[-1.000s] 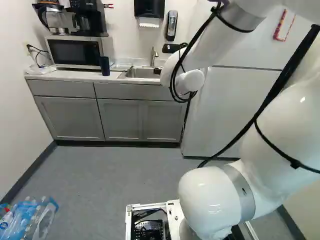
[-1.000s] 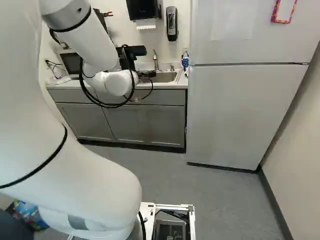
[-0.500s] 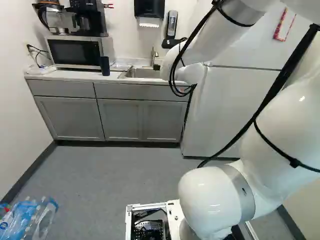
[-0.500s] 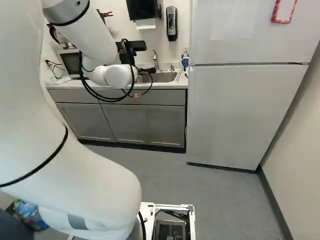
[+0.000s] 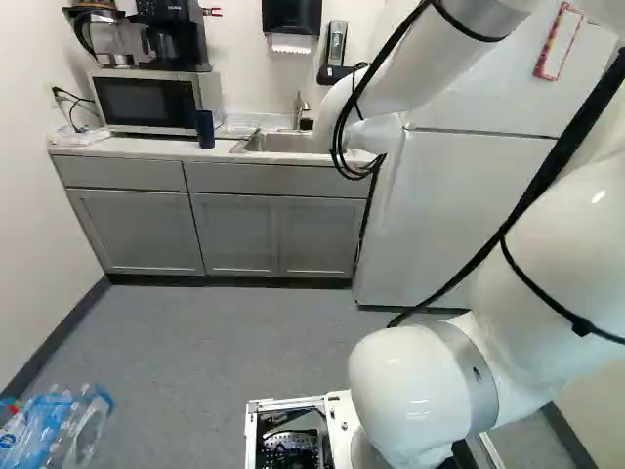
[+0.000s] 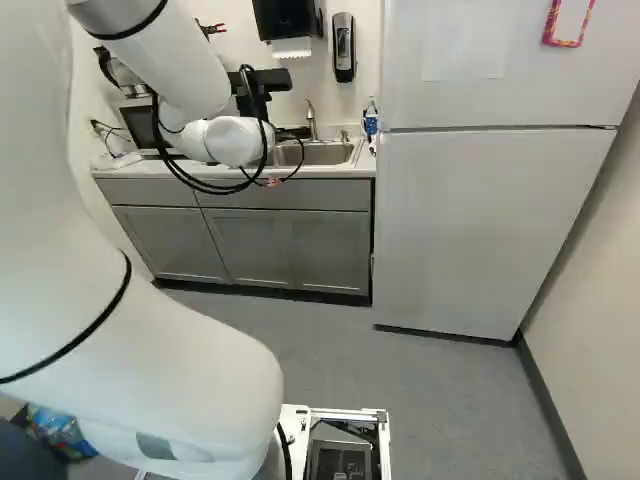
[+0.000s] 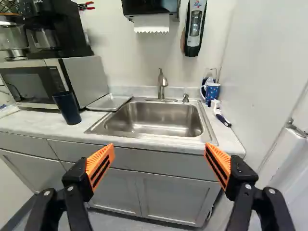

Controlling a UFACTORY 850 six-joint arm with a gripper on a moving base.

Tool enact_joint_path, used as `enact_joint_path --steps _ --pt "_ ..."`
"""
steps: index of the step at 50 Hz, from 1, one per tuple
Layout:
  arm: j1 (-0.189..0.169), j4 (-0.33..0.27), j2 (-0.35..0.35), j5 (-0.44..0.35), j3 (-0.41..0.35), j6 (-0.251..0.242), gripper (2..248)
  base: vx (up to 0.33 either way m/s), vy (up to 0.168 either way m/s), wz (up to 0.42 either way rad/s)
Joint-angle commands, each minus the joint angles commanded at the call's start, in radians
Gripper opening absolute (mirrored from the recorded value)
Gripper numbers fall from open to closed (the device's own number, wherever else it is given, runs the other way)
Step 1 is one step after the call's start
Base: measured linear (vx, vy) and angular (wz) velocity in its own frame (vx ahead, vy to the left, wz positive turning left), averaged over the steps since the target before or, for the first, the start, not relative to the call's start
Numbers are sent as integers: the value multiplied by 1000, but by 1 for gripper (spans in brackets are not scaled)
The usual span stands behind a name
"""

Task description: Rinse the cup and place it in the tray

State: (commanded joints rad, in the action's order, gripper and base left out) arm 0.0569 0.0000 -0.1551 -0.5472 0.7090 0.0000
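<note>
One dark cup (image 7: 67, 107): upright on the counter (image 7: 36, 122) near its front edge, beside the microwave (image 7: 29, 87)
Tray (image 7: 109, 102): between microwave and sink (image 7: 154, 118), seemingly metal
Claw (image 6: 294, 132): fingers wide apart

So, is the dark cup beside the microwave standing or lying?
Upright: the dark cup stands on the counter with its narrow end down.

cup (image 7: 67, 109) on counter (image 7: 36, 122), beside microwave (image 7: 84, 79) | tray (image 7: 109, 102) between cup and sink (image 7: 154, 115) | faucet (image 7: 162, 85) behind sink
</note>
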Motion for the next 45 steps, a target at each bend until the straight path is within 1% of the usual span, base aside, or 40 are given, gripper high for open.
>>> enact_joint_path --steps 45 --pt "-1 0 -24 53 73 0 247 0 0 0"
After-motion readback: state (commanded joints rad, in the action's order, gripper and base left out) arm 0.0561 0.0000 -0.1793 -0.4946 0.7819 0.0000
